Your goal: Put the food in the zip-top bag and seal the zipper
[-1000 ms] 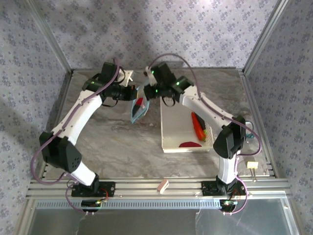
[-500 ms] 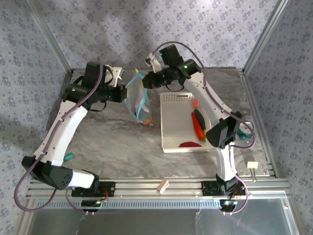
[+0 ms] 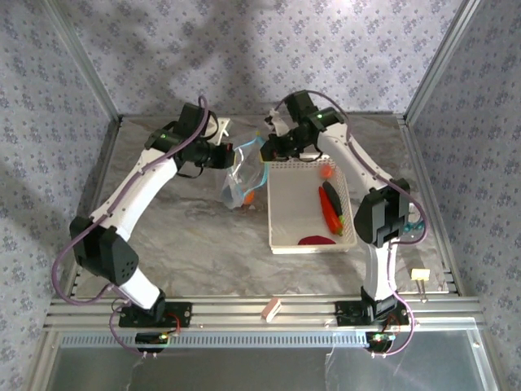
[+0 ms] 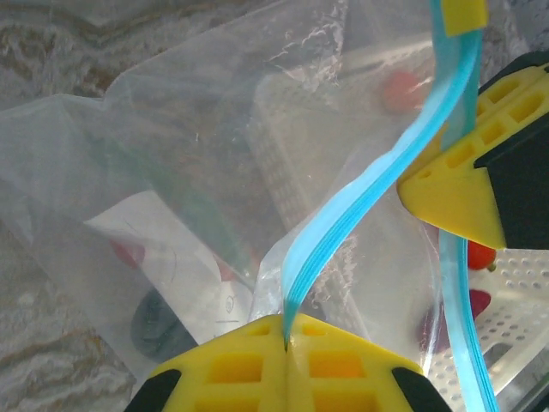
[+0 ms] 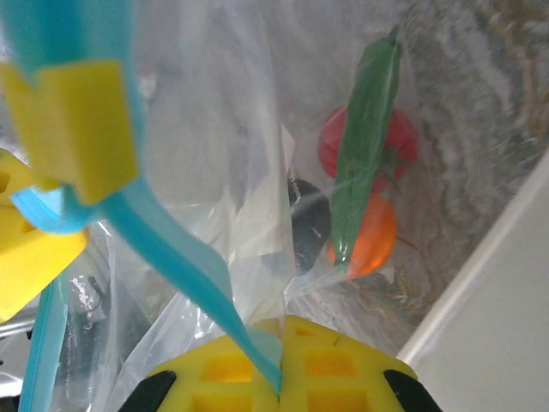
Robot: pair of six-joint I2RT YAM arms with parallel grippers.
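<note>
Clear crinkly zip-top bag (image 3: 242, 181), blue zipper (image 4: 377, 197) along its mouth, tomato (image 5: 405, 137), orange (image 5: 377, 236), green vegetable (image 5: 364, 129) inside

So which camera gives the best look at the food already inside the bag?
The right wrist view: through the clear bag, the green vegetable, tomato and orange show sharply. The left wrist view gives blurred shapes; the top view, an orange speck.

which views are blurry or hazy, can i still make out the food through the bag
Left wrist: zipper sharp, but the zip-top bag film hazes everything behind it into soft blobs. Right wrist: near zipper blurred, yet the green vegetable, tomato and orange read clearly. Top external: evenly lit, soft shadows on the wallpaper.
</note>
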